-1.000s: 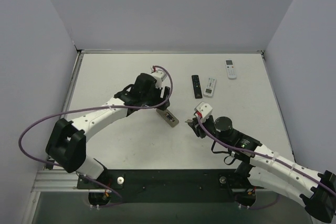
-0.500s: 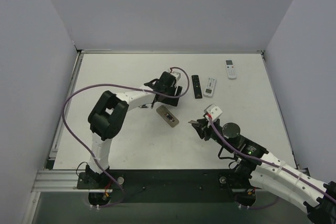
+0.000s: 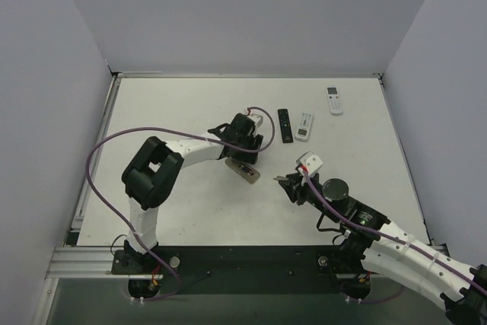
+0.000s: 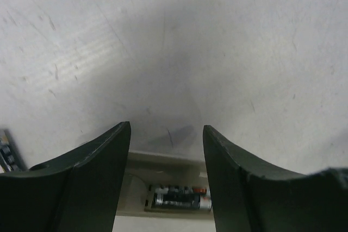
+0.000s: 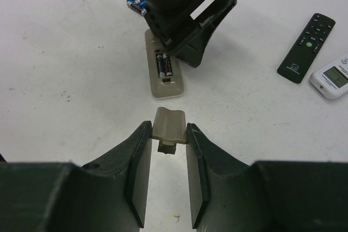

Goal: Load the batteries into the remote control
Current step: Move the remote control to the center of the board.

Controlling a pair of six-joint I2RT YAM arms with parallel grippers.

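- Since two dark batteries (image 5: 164, 64) already lie side by side in the recess of the remote control (image 5: 165, 71), the loading itself looks done, though I cannot tell whether they are seated fully.
- That remote control lies back-up near the middle of the surface (image 3: 167, 112), its recess uncovered.
- What seems left is closing it: the right claw (image 5: 167, 129) grips the grey-tan battery cover (image 5: 168, 123) between narrow jaws, near the remote's closer end and apart from it.
- Down at the remote is the left claw (image 4: 166, 134), jaws moderately apart with the remote between them.
- Its body hangs over the remote's far end, so it would likely crowd the cover's way in until it moves off.
- Some blue cells (image 5: 136, 5) lie on the surface beside the left arm, unused.
- Off to the right, well apart, rest a slim black remote (image 3: 284, 125), a white remote (image 3: 305, 125) just beside it, and a second white one (image 3: 333, 100) farther back; none blocks the work.
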